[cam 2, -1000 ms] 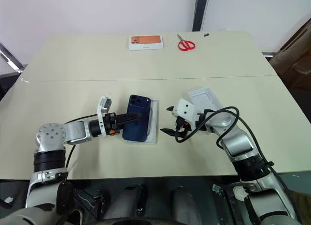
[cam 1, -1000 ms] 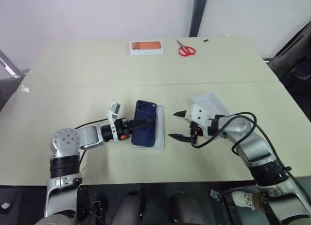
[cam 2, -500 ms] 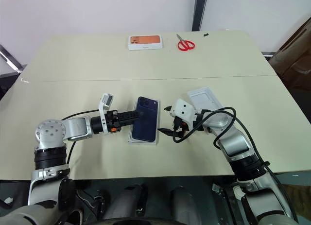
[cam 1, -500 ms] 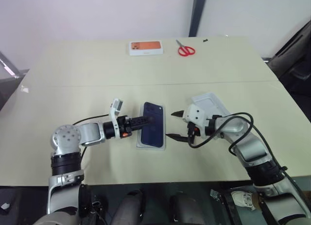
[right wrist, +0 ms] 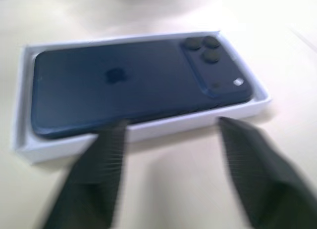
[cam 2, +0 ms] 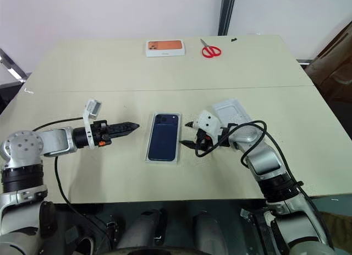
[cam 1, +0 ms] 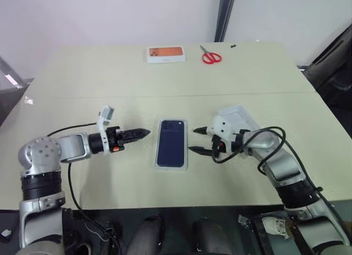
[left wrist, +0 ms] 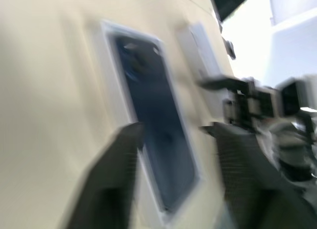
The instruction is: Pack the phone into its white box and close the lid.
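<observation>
The phone point(cam 1: 170, 143) lies flat, back up, in the white box point(cam 1: 184, 166) at the centre of the table point(cam 1: 82, 79), so the packing step looks complete and the closing step is at hand. The phone's long axis runs from the near edge of the frame toward the far edge, its camera cluster at the far end, toward the top of the frame.

The left pincer point(cam 1: 138, 134), left of the box and clear of it, holds nothing; its fingers appear drawn near together in the head view, though the wrist view shows a gap, so it is partly open. The right pincer point(cam 1: 197, 140), just beside the box's right rim, stands parted and empty.

The lid point(cam 1: 242, 118) rests right of centre, partly behind the right arm. The next move likely calls for the right pincer to turn back, take the lid by an edge and square it over the box.
</observation>
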